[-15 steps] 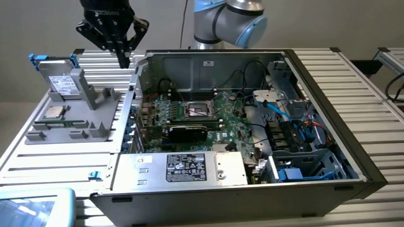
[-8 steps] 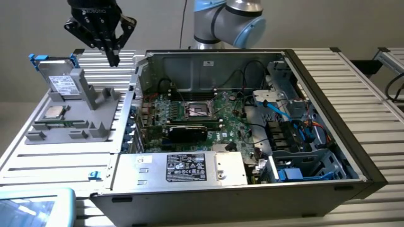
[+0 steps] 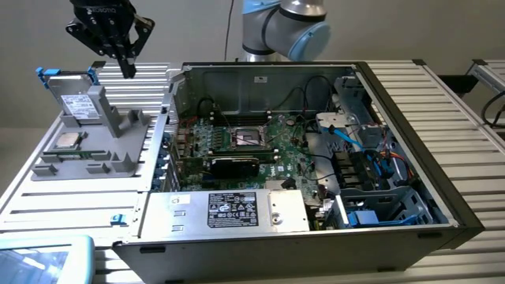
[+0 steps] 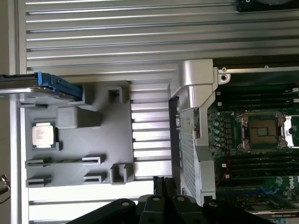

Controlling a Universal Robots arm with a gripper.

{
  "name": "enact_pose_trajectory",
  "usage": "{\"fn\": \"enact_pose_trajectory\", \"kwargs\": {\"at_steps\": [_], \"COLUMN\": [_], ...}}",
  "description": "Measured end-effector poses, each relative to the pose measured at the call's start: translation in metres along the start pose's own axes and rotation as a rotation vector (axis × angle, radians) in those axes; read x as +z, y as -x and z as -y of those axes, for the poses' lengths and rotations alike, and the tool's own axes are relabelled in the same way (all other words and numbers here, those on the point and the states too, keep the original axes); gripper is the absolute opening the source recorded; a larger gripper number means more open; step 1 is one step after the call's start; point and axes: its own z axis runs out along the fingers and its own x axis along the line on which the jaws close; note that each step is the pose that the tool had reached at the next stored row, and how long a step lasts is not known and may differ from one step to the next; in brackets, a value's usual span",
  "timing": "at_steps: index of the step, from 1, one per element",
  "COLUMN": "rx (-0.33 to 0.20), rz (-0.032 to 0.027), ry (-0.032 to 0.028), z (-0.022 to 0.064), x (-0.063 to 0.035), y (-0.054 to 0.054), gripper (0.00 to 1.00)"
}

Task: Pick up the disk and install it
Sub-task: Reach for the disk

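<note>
The exterior view looks down obliquely from afar; the wrist view, straight down, shares the grey fixture (image 3: 75,170) (image 4: 79,144).

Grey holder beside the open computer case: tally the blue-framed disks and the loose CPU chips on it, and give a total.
Disk: 1
CPU chip: 1
Total: 2

one disk (image 3: 77,102) in a blue carrier, one square cpu chip (image 3: 65,141) and one grey holder (image 3: 118,124). one open computer case (image 3: 236,83) with one motherboard (image 3: 292,160), one empty cpu socket (image 3: 251,137) and one labelled silver box (image 3: 236,210). one gripper (image 3: 128,72) on one arm (image 3: 284,26).
</note>
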Motion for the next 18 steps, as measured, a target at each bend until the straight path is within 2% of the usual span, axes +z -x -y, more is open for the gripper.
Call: {"fn": "enact_pose_trajectory", "kwargs": {"at_steps": [4, 18], "rx": [-0.001, -0.003], "rz": [0.0000, -0.0001], "ry": [-0.0003, -0.0003], "z": [-0.0069, -0.0254], "x": [0.0011, 0.0069], "y": [-0.015, -0.079], "gripper": [0.11, 0.11]}}
